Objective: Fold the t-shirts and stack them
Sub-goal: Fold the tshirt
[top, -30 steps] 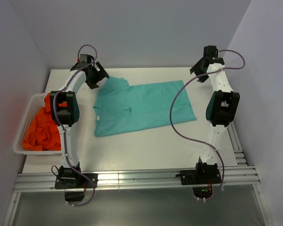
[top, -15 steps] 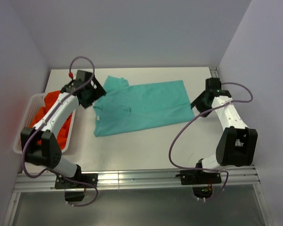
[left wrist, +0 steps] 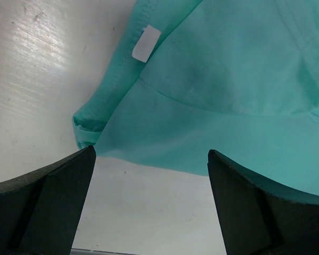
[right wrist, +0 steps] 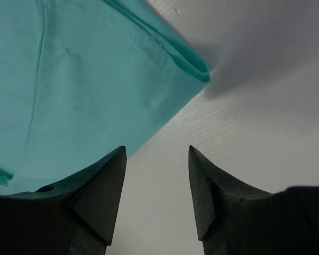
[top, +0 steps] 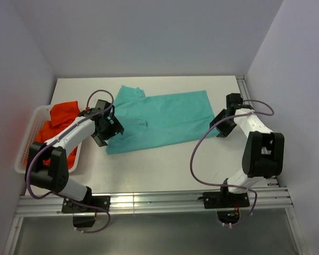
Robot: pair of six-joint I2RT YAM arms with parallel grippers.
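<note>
On white table (top: 165, 164), noted spread teal-green cloth t-shirt (top: 165, 119), left gripper (left wrist: 151, 154) wide apart, right gripper (right wrist: 157, 150) parted, both empty

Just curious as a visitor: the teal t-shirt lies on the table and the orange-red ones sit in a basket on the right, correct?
No: the top external view shows the basket of orange-red t-shirts on the left; the rest holds.

- Top view: bright, even, diffuse light; sharp throughout; faint soft shadows on table (top: 165, 164).
- Left wrist: glare streak on table, upper left.
- Right wrist: broad grey shadow upper right; near fingers (right wrist: 95, 196) dark, blurred.
</note>
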